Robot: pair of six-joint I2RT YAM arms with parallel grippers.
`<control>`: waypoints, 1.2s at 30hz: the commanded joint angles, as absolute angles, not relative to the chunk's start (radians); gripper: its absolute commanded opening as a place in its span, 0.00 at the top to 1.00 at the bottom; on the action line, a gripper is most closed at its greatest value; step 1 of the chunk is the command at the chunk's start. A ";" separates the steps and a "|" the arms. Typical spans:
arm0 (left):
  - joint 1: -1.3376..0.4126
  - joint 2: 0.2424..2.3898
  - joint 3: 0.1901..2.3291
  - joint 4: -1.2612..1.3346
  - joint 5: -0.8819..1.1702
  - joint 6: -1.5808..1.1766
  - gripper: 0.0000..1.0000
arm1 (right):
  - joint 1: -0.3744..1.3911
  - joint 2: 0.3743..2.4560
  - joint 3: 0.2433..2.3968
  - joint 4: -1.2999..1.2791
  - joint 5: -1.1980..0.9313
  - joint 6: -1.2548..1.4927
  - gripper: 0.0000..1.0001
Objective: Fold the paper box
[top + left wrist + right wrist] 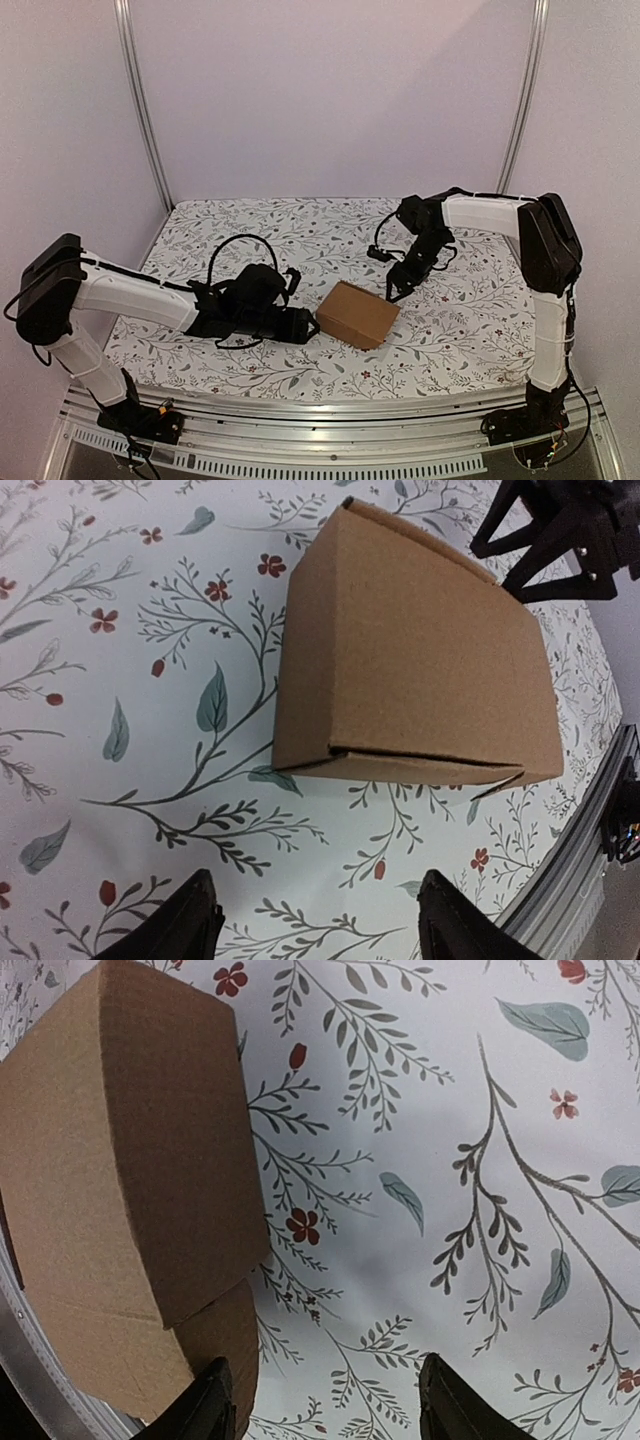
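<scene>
Closed brown paper box (357, 313) rests on the floral table (470, 330). Left fingers (190, 920) just beside it, right fingers (450, 1400) near it, all apart and empty, likely because folding looks finished.

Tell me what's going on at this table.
The cardboard box sits folded into a closed shape on the floral tablecloth, and neither of the robot's hands grips it. The left hand is low at its left side, open with nothing between the fingers. The right hand hovers behind it, open and empty.
</scene>
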State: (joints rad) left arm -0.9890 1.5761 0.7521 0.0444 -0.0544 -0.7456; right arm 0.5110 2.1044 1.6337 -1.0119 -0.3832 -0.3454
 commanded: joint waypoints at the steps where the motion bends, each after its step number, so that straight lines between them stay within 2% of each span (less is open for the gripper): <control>1: -1.006 1.650 0.825 0.062 -0.009 -0.732 0.35 | 0.508 2.057 1.576 -1.005 -0.443 -0.357 0.39; 7: -0.990 1.763 0.948 0.004 -0.025 -0.647 0.39 | 0.510 1.997 1.475 -0.990 -0.480 -0.370 0.39; 15: -0.929 1.858 1.074 -0.063 -0.026 -0.563 0.38 | 0.510 1.938 1.409 -0.987 -0.484 -0.383 0.39; 20: -0.896 1.859 1.097 -0.060 -0.011 -0.545 0.38 | 0.510 1.924 1.416 -0.995 -0.488 -0.382 0.39; 25: -0.899 1.748 1.015 -0.028 -0.010 -0.580 0.37 | 0.494 1.935 1.471 -1.031 -0.464 -0.394 0.39; 27: -0.899 1.687 0.958 0.029 0.035 -0.604 0.35 | 0.486 1.940 1.515 -1.053 -0.449 -0.394 0.39; 31: -0.898 1.613 0.891 0.066 0.151 -0.618 0.24 | 0.500 1.936 1.595 -1.059 -0.446 -0.386 0.38; 36: -0.862 1.605 0.858 0.104 0.253 -0.619 0.14 | 0.526 2.027 1.710 -1.107 -0.492 -0.365 0.35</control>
